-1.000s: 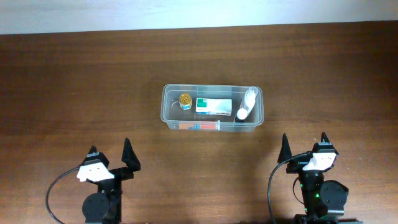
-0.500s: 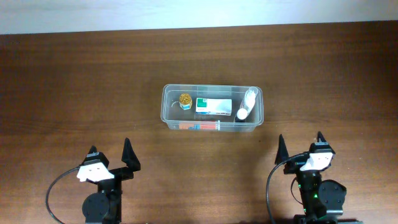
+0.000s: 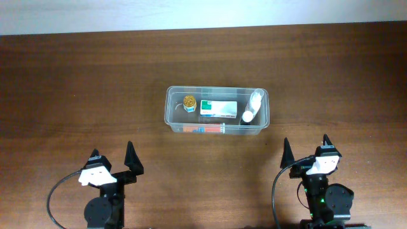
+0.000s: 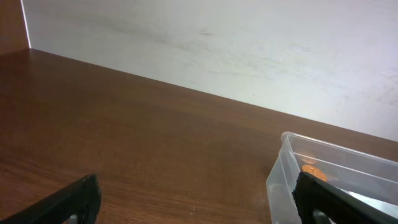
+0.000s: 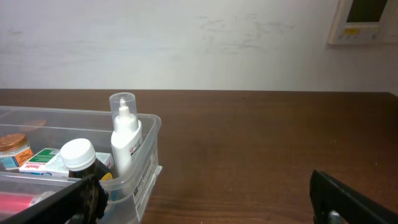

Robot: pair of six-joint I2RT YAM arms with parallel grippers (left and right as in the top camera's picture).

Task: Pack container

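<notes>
Clear rectangular plastic container [image 3: 170, 117] sits mid-table; by the table's near edge, left gripper [image 3: 113, 150] and right gripper [image 3: 306, 140] gape wide, empty.

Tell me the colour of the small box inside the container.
Green and white; the box shows best in the overhead view.

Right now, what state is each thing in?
container, open-topped, upright, holding items
white bottle, standing inside, clear cap on
green-and-white box, lying flat inside
gold-lidded jar, upright inside, lid on
left gripper, open, empty, away from container
right gripper, open, empty, away from container
</notes>
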